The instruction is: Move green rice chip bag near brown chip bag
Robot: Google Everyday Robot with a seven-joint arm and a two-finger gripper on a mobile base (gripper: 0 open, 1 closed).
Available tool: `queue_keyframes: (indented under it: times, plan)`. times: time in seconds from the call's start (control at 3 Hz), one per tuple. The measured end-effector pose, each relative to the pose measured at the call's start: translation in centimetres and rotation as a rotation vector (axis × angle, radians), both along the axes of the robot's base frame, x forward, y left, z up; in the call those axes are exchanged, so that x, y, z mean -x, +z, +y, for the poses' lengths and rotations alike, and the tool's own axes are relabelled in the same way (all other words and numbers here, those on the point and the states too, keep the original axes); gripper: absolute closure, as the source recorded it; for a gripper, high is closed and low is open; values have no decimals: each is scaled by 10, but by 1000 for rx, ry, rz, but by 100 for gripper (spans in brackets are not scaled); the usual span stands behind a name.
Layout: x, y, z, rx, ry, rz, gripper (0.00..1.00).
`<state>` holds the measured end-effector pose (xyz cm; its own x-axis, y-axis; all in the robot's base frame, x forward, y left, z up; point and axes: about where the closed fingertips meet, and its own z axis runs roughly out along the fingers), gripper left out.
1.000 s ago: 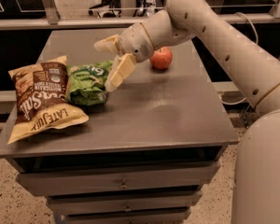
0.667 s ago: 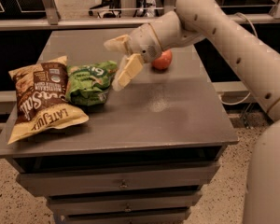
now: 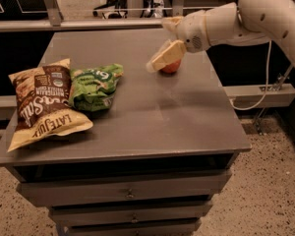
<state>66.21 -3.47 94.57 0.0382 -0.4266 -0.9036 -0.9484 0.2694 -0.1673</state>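
The green rice chip bag point(image 3: 94, 85) lies crinkled on the left part of the grey table, its left edge touching the brown chip bag point(image 3: 42, 102), which lies flat at the table's left edge. My gripper point(image 3: 158, 44) hangs above the table's back middle, well to the right of the green bag. It is open and holds nothing. Its lower finger point(image 3: 165, 56) partly hides a red apple point(image 3: 171, 67).
The grey table point(image 3: 167, 127) has drawers below its front edge. A railing and dark shelving stand behind it. My white arm point(image 3: 265, 14) reaches in from the upper right. A cable hangs at the right.
My gripper has drawn back from the green bag, moving right and toward the table's back, now in front of the apple. The green bag stays beside the brown bag.
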Motion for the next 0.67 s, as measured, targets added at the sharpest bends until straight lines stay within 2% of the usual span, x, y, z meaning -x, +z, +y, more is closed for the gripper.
queue_keyframes:
  times: [0.33, 0.67]
  plan:
    - [-12, 7, -9, -10, -56, -29, 0]
    - [-12, 7, -9, -10, -56, -29, 0]
